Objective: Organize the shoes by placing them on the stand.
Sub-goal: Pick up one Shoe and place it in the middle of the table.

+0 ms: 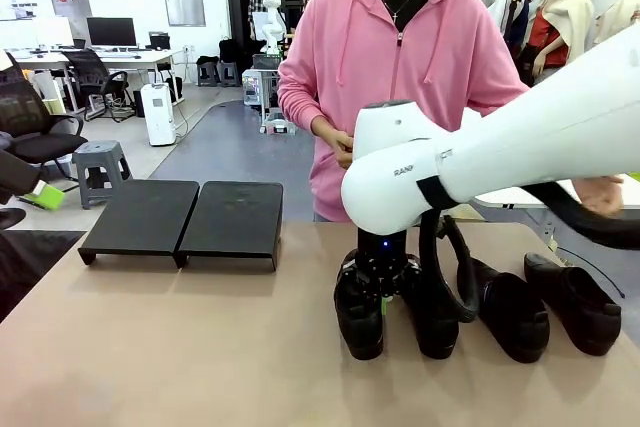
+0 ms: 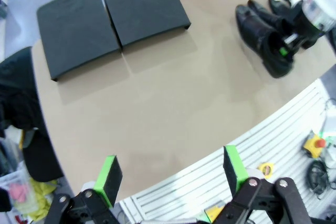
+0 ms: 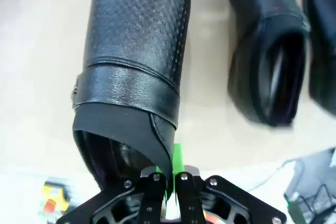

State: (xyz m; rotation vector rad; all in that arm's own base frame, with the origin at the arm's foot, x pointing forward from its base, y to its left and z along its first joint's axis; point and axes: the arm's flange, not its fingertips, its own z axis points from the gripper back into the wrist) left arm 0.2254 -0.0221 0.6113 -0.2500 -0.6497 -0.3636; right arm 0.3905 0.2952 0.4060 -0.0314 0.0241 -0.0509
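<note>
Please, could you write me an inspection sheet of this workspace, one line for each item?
surface: tan tabletop, flat, no spill seen.
job's things: stand, no shoe on either panel; four shoes in a row right of it, the leftmost lifted, the other three on the table.
clutter: nothing seen.
end effectors: left end effector open, above the near table edge; right end effector shut on the leftmost shoe's collar.
cables: black cable hangs under the right arm, looping down by the shoes.
surroundings: person in pink hoodie at the far side; office chair behind.

No shoe is cut off at the front picture's edge, and the right arm hides parts of the two leftmost.
</note>
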